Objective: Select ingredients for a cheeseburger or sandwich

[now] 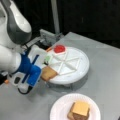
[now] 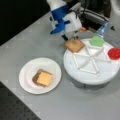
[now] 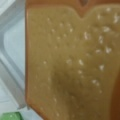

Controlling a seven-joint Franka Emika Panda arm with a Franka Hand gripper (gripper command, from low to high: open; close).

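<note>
While the arm reaches over the edge of the round white divided tray [image 1: 82, 65] [image 2: 105, 75], its hand [image 1: 43, 72] [image 2: 72, 38] sits right at a tan toast square [image 1: 48, 73] [image 2: 74, 45] [image 3: 72, 65]. That toast lies in the tray compartment nearest the arm, tilted a little against the rim. The fingers are open, not closed on it; in the wrist view the toast fills nearly the whole frame, speckled crumb face up, with a strip of white tray [image 3: 10, 50] at that view's left.

Elsewhere on the tray: a red disc [image 1: 59, 48] [image 2: 114, 53] and a green leafy piece [image 1: 47, 59] [image 2: 97, 40], each in its own wedge (the green one is partly hidden behind the hand in a front view). The other wedges show bare white.

On the grey tabletop [image 1: 105, 52] [image 2: 37, 37], apart from the tray, stands a white paper plate [image 1: 60, 107] [image 2: 27, 75]. It carries a partial stack: yellow cheese square [image 1: 80, 108] [image 2: 45, 78] on top, a dark brown patty [image 1: 79, 116] [image 2: 35, 79] edge showing under it, and a toast square [image 1: 70, 115] [image 2: 40, 71] at the bottom. No top toast on the stack yet.
</note>
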